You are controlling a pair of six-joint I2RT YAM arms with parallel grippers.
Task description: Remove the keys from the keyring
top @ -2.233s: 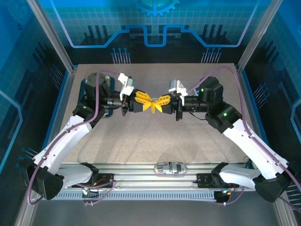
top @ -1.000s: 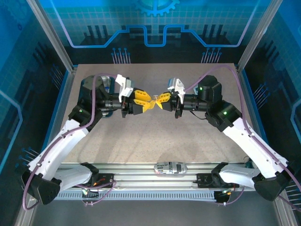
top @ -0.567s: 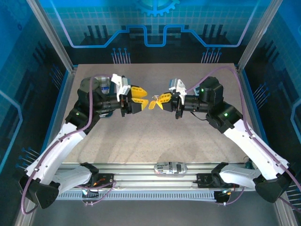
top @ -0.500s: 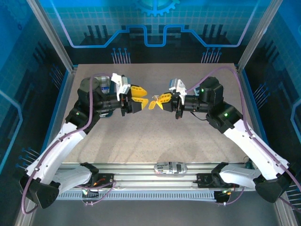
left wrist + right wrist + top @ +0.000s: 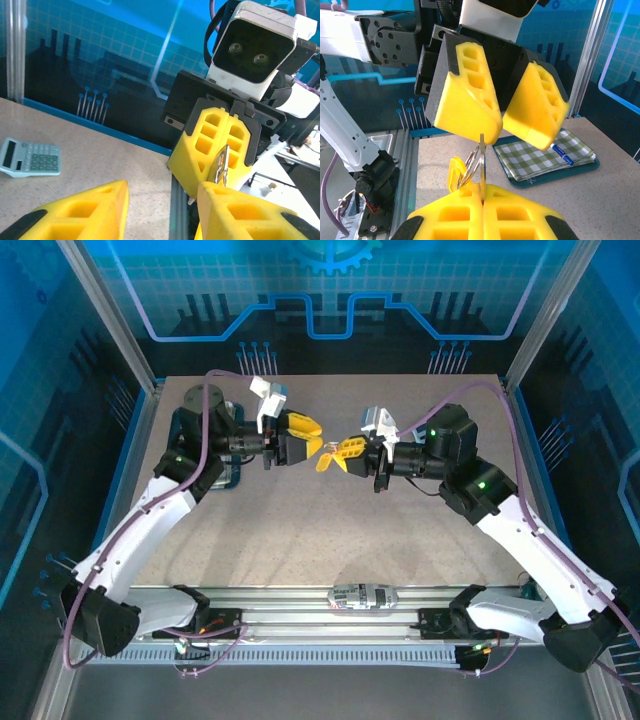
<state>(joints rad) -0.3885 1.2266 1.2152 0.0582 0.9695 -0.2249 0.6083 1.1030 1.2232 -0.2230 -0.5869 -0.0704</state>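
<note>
My right gripper (image 5: 482,192) is shut on the key (image 5: 481,160), a thin metal blade seen edge-on and sticking up from between its pads. Silver split rings (image 5: 472,167) and the yellow-orange keyring piece (image 5: 451,175) hang off the key's left side. My left gripper (image 5: 161,192) is open, its two yellow fingers (image 5: 465,100) spread just above the key's tip without gripping it. In the left wrist view the key (image 5: 222,162) stands in the shut right fingers (image 5: 210,135). From above, the left gripper (image 5: 316,437) and right gripper (image 5: 340,454) meet mid-air over the table's far middle.
A calculator (image 5: 30,157) lies on the table at the far right. A green checked cloth (image 5: 535,155) with a blue pen (image 5: 562,152) sits on a teal tray below the grippers. A small silver object (image 5: 362,595) rests on the front rail.
The left gripper let go of the key bundle, drew back to the left and opened. It has now risen and turned, with its open fingers again close over the key held by the right gripper.
</note>
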